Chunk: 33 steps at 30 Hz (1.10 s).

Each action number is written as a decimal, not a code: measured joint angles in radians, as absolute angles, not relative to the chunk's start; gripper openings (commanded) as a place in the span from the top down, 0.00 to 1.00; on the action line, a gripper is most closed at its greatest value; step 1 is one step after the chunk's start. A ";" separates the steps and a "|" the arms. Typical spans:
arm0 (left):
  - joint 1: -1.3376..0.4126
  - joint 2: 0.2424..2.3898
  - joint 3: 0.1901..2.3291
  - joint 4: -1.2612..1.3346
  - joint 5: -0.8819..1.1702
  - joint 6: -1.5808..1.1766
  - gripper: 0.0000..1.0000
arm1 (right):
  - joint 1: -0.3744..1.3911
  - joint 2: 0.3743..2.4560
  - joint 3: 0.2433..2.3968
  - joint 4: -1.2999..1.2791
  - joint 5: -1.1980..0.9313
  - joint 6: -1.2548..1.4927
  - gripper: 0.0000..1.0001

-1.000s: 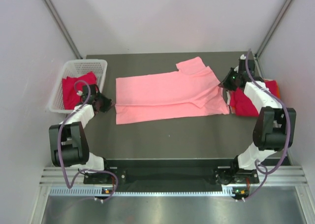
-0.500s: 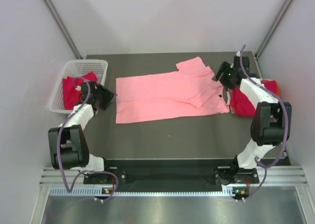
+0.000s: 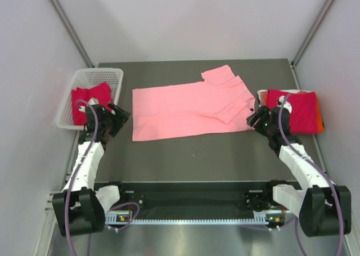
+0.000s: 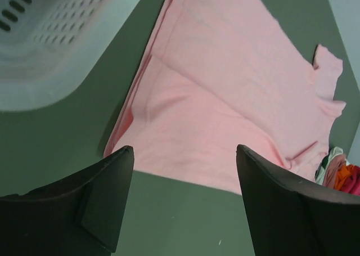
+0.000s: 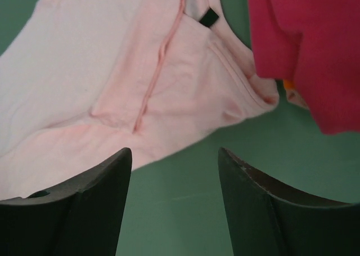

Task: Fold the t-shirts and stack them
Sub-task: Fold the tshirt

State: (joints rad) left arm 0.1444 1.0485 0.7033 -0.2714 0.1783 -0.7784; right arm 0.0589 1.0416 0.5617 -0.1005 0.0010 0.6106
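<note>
A salmon-pink t-shirt (image 3: 191, 107) lies spread flat across the middle of the dark table, its near long side folded over and one sleeve folded in at the right. The left wrist view shows its hem end (image 4: 225, 98), the right wrist view its sleeve end (image 5: 140, 81). A stack of folded crimson t-shirts (image 3: 295, 111) with an orange edge sits at the right. My left gripper (image 3: 121, 116) hovers open just off the shirt's left hem, empty (image 4: 184, 150). My right gripper (image 3: 254, 120) hovers open beside the shirt's near right corner, empty (image 5: 174, 152).
A white mesh basket (image 3: 114, 75) at the far left holds a crimson shirt (image 3: 89, 98); its wall shows in the left wrist view (image 4: 50, 59). The crimson stack (image 5: 309, 48) fills the right wrist view's upper right. Pale walls close in on both sides.
Both grippers have let go of the pink shirt and opened, the left rising and the right drawing back toward the near edge. The shirt's near side and right sleeve now lie folded over. The right arm now covers less of the crimson stack.
</note>
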 measured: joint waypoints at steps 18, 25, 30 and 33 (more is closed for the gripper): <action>0.124 0.649 0.321 -0.241 0.174 -0.959 0.36 | 0.098 0.934 0.221 0.084 0.214 0.901 0.50; 0.117 0.730 0.286 -0.170 0.155 -1.020 0.41 | 0.102 1.147 0.305 0.148 0.240 0.993 0.54; 0.088 0.797 0.270 -0.133 0.141 -1.045 0.42 | 0.125 1.264 0.383 0.170 0.273 1.059 0.54; 0.052 0.810 0.270 -0.118 0.117 -1.054 0.43 | 0.144 1.341 0.444 0.173 0.292 1.083 0.55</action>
State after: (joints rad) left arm 0.0517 0.8097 0.2699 -0.1177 0.1173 -1.0538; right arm 0.1440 1.3407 0.4442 0.1726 0.2916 1.0832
